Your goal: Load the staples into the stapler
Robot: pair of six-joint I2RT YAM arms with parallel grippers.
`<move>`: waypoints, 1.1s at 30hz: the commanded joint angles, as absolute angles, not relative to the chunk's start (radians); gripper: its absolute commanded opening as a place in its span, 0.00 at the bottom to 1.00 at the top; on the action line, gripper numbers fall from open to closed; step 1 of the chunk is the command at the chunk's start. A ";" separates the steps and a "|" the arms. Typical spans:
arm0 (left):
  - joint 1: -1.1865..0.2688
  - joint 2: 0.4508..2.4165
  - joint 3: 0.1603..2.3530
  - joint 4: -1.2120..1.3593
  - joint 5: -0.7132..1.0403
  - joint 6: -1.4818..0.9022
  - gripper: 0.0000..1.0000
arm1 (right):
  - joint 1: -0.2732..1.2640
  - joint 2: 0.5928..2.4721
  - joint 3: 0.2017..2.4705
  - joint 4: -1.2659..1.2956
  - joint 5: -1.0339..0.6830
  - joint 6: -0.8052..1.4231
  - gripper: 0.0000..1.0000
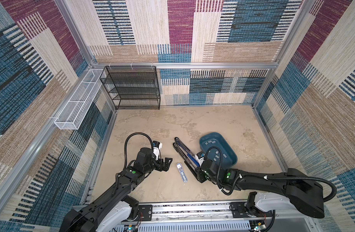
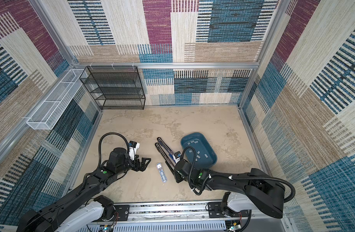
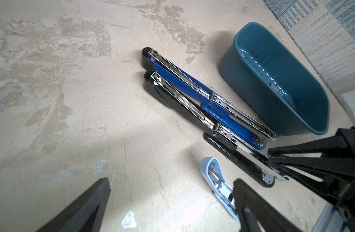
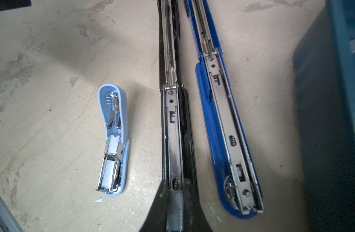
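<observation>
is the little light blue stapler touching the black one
Apart. The right wrist view shows bare table between the light blue stapler and the black stapler.

Robot lab cell: alu frame (image 1: 192, 65) (carpet walls (image 1: 180, 24)).

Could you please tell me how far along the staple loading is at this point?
Done: all three staplers lie open, and the light-blue stapler seems to hold staples already. In hand: the right gripper is shut on a staple strip at the channel end of the black stapler. Left: seating it; the blue stapler looks empty; spare strips wait in the teal bin. The left gripper is open.
</observation>
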State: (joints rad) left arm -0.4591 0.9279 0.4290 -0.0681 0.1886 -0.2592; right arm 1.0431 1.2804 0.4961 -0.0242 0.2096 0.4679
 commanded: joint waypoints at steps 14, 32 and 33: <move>-0.457 0.921 0.431 -0.043 0.196 -0.242 0.99 | 1.054 1.261 0.503 -0.121 0.201 0.533 0.16; -0.459 0.911 0.425 -0.041 0.202 -0.242 0.99 | 1.061 1.193 0.517 -0.163 0.255 0.564 0.37; -0.458 0.909 0.425 -0.041 0.203 -0.241 0.99 | 1.062 1.188 0.523 -0.168 0.266 0.568 0.38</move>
State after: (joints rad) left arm -0.4591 0.9150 0.4278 -0.0677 0.1898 -0.2592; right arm 1.0599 1.2011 0.5056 -0.1627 0.2283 0.5484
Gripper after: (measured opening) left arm 0.992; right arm 0.377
